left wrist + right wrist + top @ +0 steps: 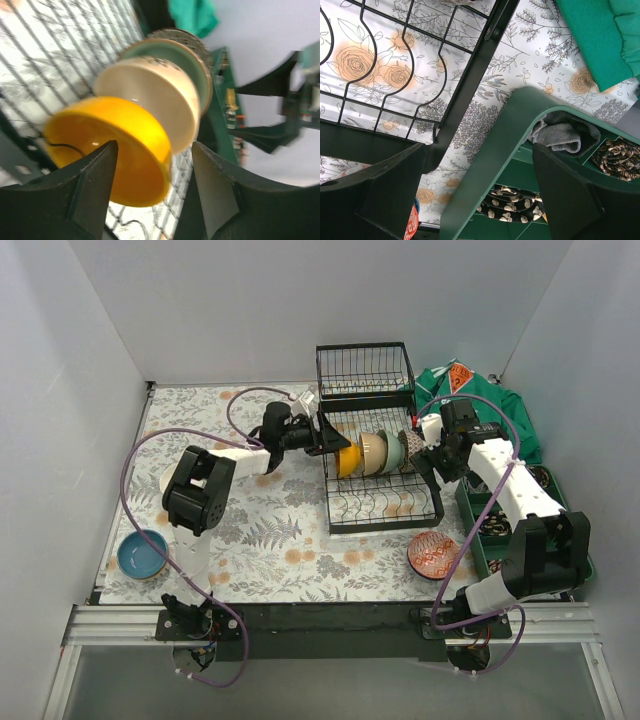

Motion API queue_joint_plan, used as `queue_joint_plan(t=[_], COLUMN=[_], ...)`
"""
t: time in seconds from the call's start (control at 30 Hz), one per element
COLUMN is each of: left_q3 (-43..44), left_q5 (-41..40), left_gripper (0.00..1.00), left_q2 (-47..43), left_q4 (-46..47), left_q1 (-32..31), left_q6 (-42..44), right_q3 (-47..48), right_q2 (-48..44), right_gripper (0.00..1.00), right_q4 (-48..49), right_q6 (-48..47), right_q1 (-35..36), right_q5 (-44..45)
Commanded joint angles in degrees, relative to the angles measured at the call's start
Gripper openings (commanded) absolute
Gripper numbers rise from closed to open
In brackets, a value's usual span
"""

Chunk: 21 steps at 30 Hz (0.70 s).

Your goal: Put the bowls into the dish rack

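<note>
The black wire dish rack (pixel 383 502) stands mid-table. In its slots a yellow-orange bowl (pixel 349 459), a cream bowl (pixel 374 452), a mint green bowl (pixel 394 452) and a brown patterned bowl (pixel 409 444) stand on edge. My left gripper (pixel 325 436) is open right at the yellow-orange bowl (pixel 115 145), whose rim reaches between the fingers (pixel 92 190). My right gripper (pixel 425 462) is open and empty over the rack's right corner (pixel 470 75). A blue bowl (pixel 143 553) lies at the front left. A red patterned bowl (pixel 433 554) lies in front of the rack.
A green compartmented tray (pixel 467 515) at the right holds dark patterned cloths (pixel 520 207) and a grey cloth (pixel 565 135). A green cloth (pixel 485 405) lies at the back right. The rack's raised basket end (pixel 365 370) is at the back. White walls enclose the table.
</note>
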Motion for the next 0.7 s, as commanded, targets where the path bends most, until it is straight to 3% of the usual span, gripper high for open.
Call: queue_joint_plan(t=[0.0,0.23,0.43,0.67], left_q3=[6.16,8.02,2.13,8.71], left_q5=[-7.61,-10.52,-6.92,-4.73], left_gripper=[0.62,0.63,0.64,0.64], left_q2=[-7.63,-12.55,-16.61,-9.58], left_q4=[-22.25,-41.58,-35.73,-35.37], left_q1=[0.06,0.5,-0.03,-0.56], left_q6=[18.4,33.17,33.54,33.71], right_q3=[2.17,-0.12,-0.91,-1.7], right_q2=[-1.93,-3.95,-4.22,-5.71], right_gripper=[0.96,0.96,0.96,0.96], right_q4=[1.25,2.03,2.65,2.65], right_q6=[0.34,0.43,0.61,0.7], right_q1=[-0.28,-0.28,-0.28,-0.28], right_q5=[-0.55,-1.52,-2.84,-2.93])
